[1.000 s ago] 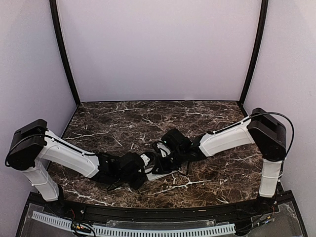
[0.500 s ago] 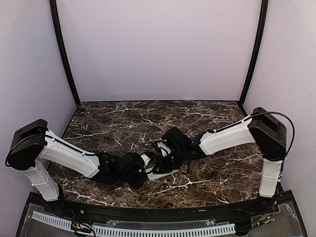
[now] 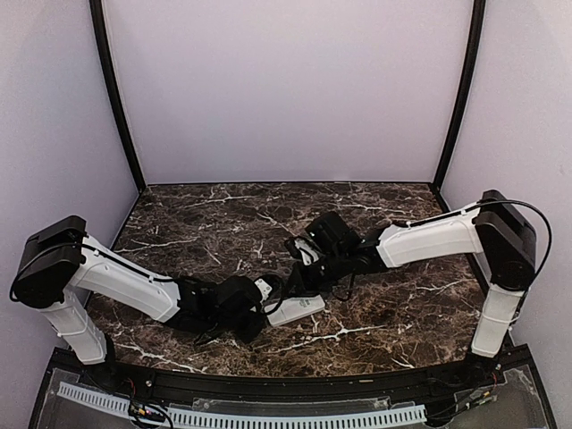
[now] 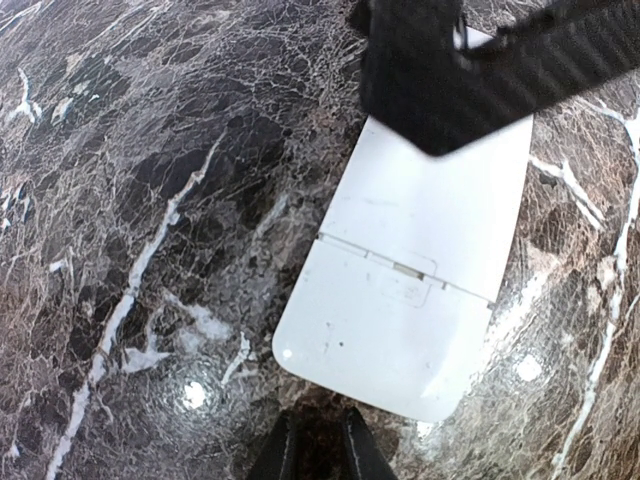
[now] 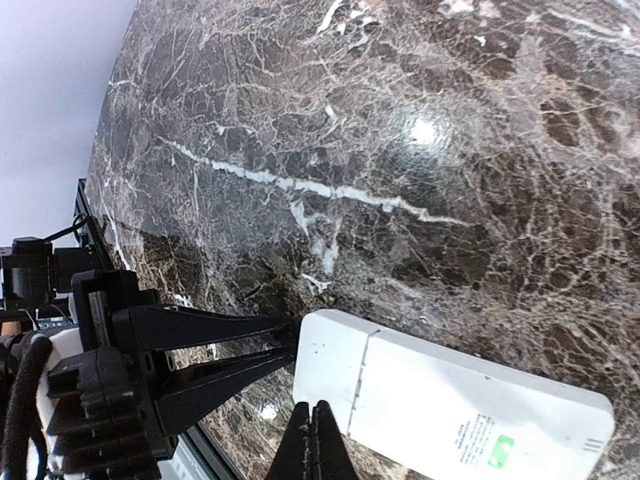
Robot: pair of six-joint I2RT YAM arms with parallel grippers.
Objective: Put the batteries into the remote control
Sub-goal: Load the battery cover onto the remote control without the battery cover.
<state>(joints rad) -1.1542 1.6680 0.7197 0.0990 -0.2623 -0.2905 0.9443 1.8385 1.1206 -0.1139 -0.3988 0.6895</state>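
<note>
**White remote control [image 3: 297, 309] flat on marble, a pincer at each side**

Lies back-up on the dark, white-veined worktop [image 3: 223, 223], toward the near middle. Carries a battery cover [image 4: 380, 345] seated flush at one end — thin seam straight across, with a small latch notch partway along it. Bears a small green mark [image 5: 500, 449] and some fine print near the opposite end, too small to read.

Meets the left pincer [image 4: 320, 442] at the cover end. Narrowly spread there, with only marble showing in the slim gap between its two black tips; nothing pinched. Comes right up to the remote control's short end edge — touching or a hair apart, cannot tell. Points steeply down at the worktop.

Faces the right pincer [image 5: 312, 425] from the other side. Pressed fully together into a single point, holding nothing. Appears in its own wrist view at the corner of the cover end, beside the long edge. Hangs over the far part of the white back in the left wrist view, hiding that end. Looks, from the top camera, to sit just behind the remote control, toward the back wall; height above the plastic not readable.
</note>
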